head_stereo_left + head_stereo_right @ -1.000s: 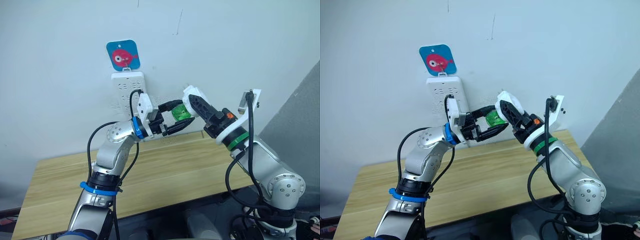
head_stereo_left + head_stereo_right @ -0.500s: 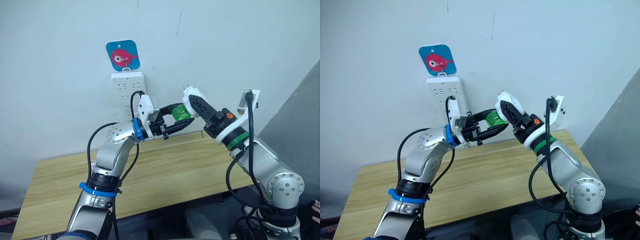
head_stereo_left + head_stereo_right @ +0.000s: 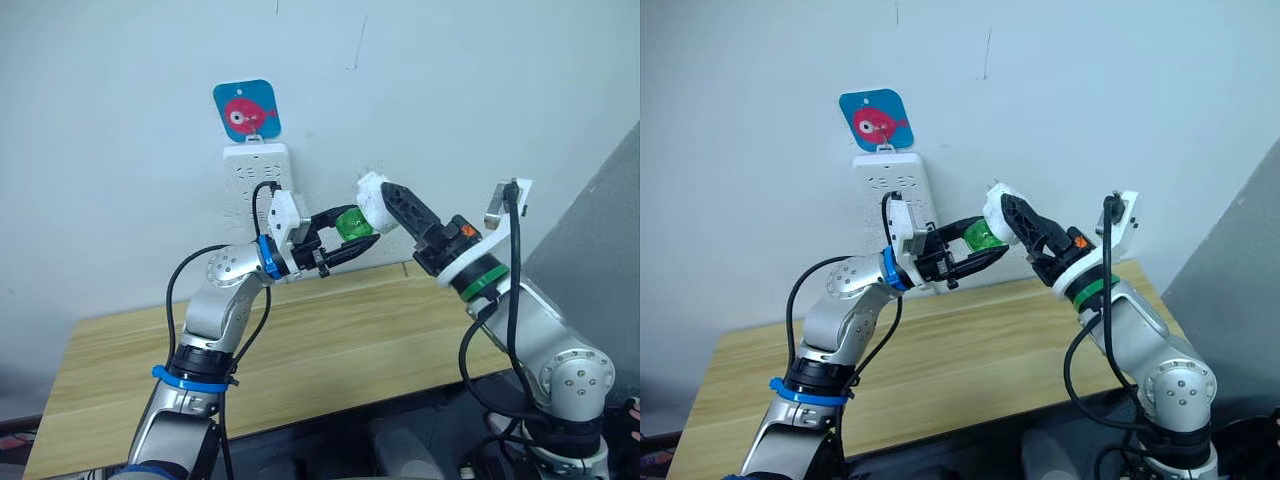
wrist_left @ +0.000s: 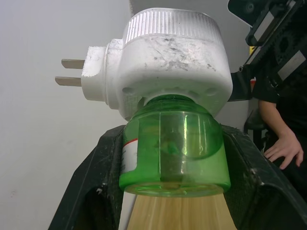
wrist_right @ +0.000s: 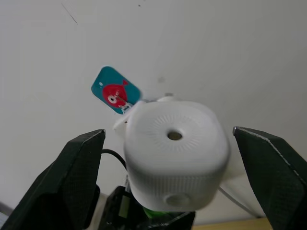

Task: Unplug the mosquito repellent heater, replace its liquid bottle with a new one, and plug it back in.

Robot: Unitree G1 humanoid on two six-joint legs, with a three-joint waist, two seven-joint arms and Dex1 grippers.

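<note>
Mosquito repellent heater hangs unplugged in mid-air, just right of the wall power strip. Left gripper clamps the green liquid bottle beneath it; right gripper, jaws spread in its wrist view, is open around the body, not holding it.

The strip on the wall is partly covered: the left arm and its cable cross its lower half, so the sockets there cannot be counted. The bottle hides the heater's underside, and the bottle's label is cut by the left jaws. Behind the heater, a person's hand is cut off by the picture's edge.
</note>
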